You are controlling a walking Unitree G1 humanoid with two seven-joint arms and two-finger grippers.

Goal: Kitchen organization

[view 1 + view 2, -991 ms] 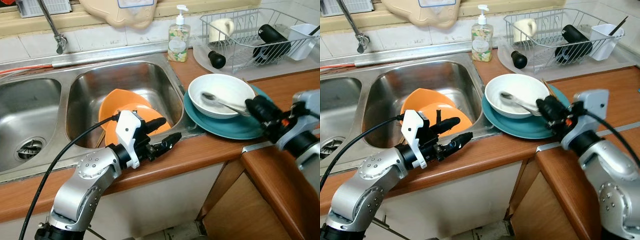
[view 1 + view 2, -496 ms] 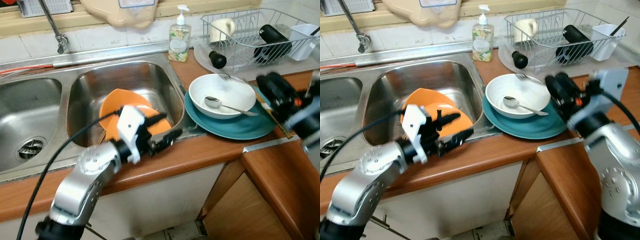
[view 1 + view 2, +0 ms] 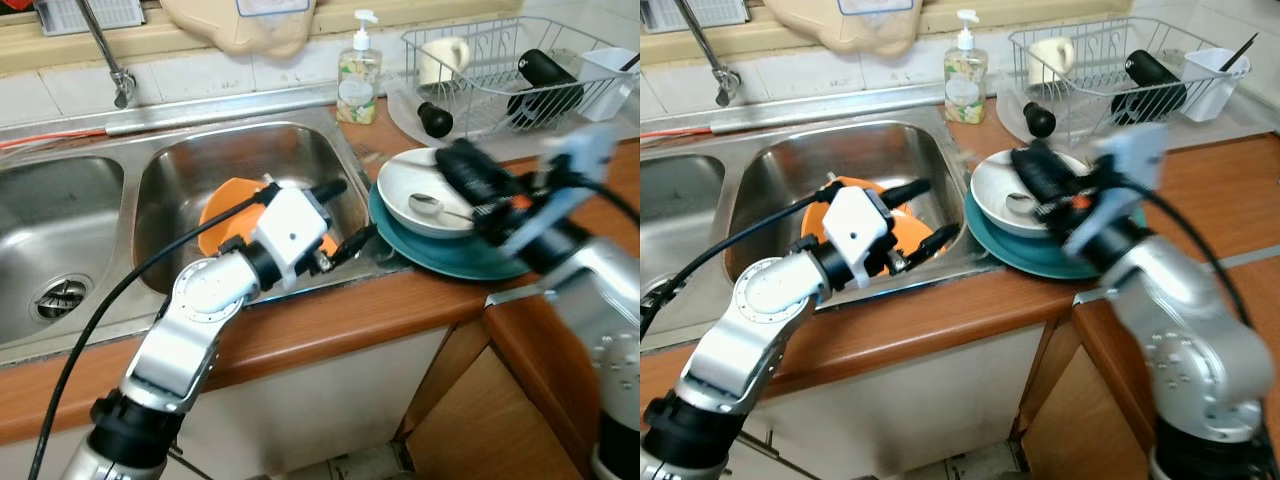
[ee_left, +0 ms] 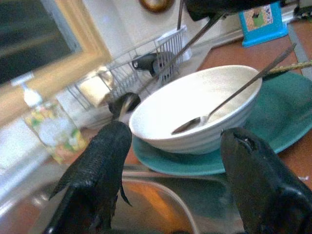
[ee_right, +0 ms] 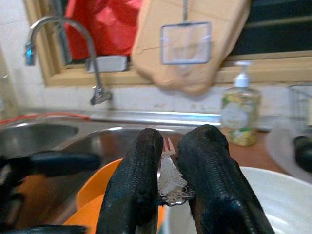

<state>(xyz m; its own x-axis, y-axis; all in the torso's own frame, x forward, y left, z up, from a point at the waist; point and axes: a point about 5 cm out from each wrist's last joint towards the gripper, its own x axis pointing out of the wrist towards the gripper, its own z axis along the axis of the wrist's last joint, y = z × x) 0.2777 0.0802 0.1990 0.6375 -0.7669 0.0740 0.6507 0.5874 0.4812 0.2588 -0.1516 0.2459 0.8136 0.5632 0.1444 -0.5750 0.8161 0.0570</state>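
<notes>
The right pincer [image 5: 168, 187], shut on a fork [image 5: 170, 181], has swung from beside the bowl [image 3: 425, 190] to above it, sinkward. The left pincer [image 3: 345, 215] hangs open over the sink [image 3: 180, 160]. The spoon [image 4: 214, 109] remains in the bowl.

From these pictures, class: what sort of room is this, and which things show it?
Most likely a home kitchen, at the washing-up counter: a steel sink with a tap, a dish rack, and a soap bottle.
</notes>
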